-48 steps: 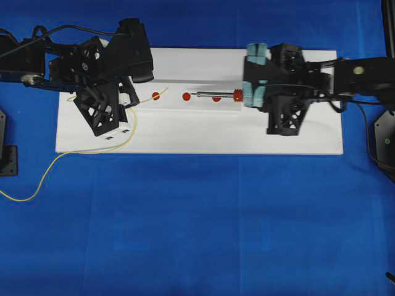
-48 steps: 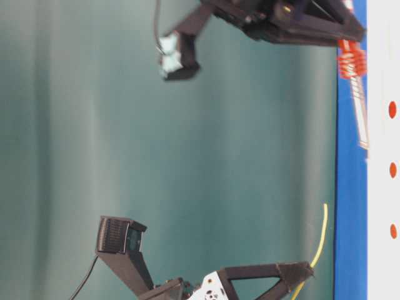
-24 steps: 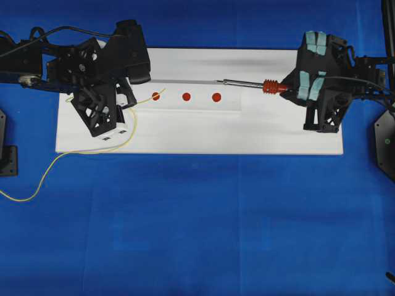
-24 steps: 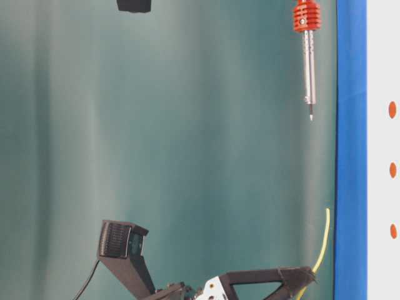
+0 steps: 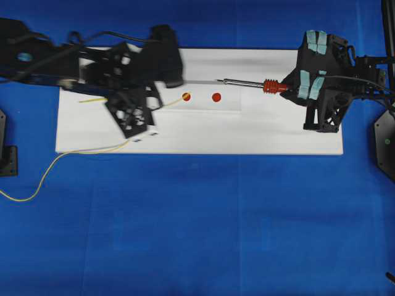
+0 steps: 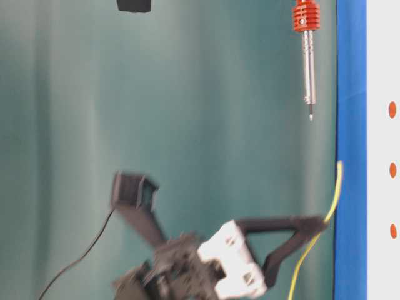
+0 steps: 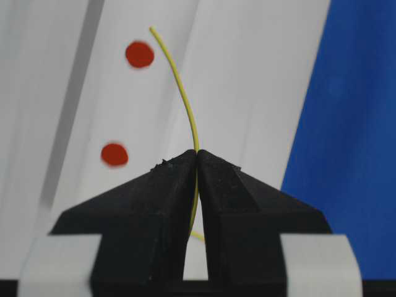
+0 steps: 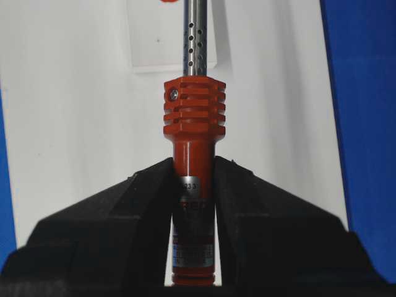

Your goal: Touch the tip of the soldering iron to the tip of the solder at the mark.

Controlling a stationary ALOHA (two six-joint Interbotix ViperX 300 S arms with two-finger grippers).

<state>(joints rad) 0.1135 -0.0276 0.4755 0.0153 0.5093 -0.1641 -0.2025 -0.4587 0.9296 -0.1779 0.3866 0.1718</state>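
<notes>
My left gripper (image 7: 197,152) is shut on the thin yellow solder (image 7: 185,99), which arcs forward to a free end beside a red mark (image 7: 140,54). From overhead, the solder's end (image 5: 183,97) lies at the middle red mark (image 5: 186,97), with the left gripper (image 5: 159,103) just left of it. My right gripper (image 8: 193,164) is shut on the soldering iron's red handle (image 8: 193,117). The soldering iron (image 5: 247,82) points left above the board, its tip well right of the solder's end. In the table-level view the iron (image 6: 309,69) hangs clear of the solder (image 6: 334,194).
The white board (image 5: 278,132) carries another red mark (image 5: 216,97); the table-level view shows three marks (image 6: 392,169). Slack solder trails off the board's front left onto the blue cloth (image 5: 185,234). A black cord runs from the right arm.
A second ago the right gripper drew the iron back to the right and raised it; it has held still since. The left arm has swung right, carrying the solder's end to the middle mark.
</notes>
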